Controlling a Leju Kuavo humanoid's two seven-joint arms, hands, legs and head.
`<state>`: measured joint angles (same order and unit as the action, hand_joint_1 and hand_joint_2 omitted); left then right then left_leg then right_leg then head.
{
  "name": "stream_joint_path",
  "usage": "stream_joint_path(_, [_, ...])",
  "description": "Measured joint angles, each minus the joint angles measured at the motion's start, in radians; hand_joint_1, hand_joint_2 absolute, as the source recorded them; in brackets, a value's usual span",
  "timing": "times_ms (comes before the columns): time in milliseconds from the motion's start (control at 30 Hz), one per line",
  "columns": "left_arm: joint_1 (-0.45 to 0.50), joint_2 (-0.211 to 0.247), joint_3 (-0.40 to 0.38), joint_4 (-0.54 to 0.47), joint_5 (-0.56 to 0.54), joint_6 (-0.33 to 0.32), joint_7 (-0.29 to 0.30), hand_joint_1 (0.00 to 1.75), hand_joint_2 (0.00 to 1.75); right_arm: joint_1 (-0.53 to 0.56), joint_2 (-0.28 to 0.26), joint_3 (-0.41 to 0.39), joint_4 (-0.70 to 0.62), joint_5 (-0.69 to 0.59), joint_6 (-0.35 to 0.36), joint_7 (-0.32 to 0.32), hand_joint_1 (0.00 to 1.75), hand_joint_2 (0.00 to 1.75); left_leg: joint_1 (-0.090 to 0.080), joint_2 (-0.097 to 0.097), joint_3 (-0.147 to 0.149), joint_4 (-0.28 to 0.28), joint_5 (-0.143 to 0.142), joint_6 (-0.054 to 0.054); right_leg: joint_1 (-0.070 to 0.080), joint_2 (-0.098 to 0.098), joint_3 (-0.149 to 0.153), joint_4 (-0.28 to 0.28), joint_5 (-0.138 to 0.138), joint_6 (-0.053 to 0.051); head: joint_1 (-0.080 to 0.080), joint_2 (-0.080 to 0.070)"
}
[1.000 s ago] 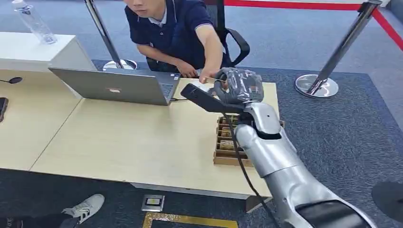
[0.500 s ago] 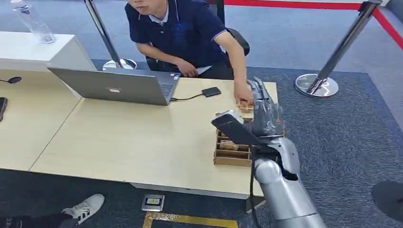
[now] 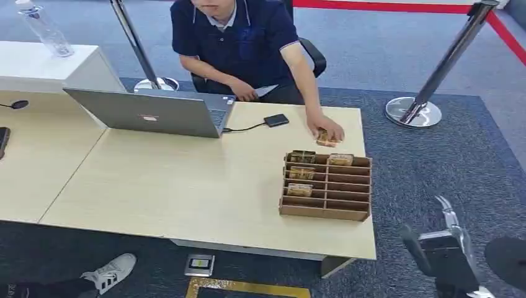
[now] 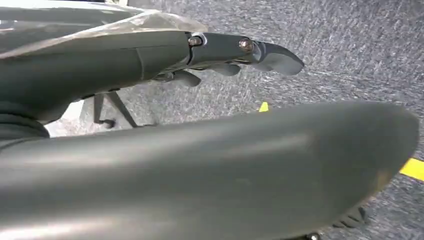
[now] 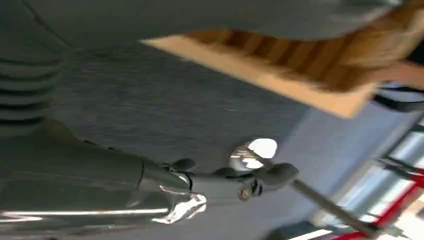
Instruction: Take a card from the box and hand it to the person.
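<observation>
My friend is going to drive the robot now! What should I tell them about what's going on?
Right robot hand: down beside the table, off the box, holding nothing.
Left robot hand: hanging over the carpet, fingers out, holding nothing.
Wooden box: on the table, cards in several slots.
Card: on the table beyond the box, under the person's hand.
Done: handover looks complete.
Left: nothing obvious; perhaps the next card.

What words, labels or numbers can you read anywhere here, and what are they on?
None can be read.
Laptop lid: a small reddish mark, too small to read.
Cards in the wooden box: printed faces, too blurred to read.
Card under the person's hand: print too small to read.
Bottle on the white counter: no legible label.
Floor plate under the table: no legible text.
</observation>
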<state>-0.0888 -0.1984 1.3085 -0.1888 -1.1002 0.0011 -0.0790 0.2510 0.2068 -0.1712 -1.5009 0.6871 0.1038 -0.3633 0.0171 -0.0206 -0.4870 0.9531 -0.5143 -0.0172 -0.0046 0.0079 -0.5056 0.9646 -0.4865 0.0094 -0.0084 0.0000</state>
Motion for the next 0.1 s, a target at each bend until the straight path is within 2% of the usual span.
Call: stream_joint_path(100, [0.001, -0.005, 0.011, 0.000, 0.009, 0.012, 0.000, 0.00, 0.00, -0.072, 0.000, -0.222, 0.245, 0.030, -0.039, -0.054, 0.00, 0.00, 0.000, 0.000, 0.001, 0.000, 0.000, 0.000, 0.000, 0.000, 0.001, 0.000, 0.000, 0.001, 0.000, 0.000])
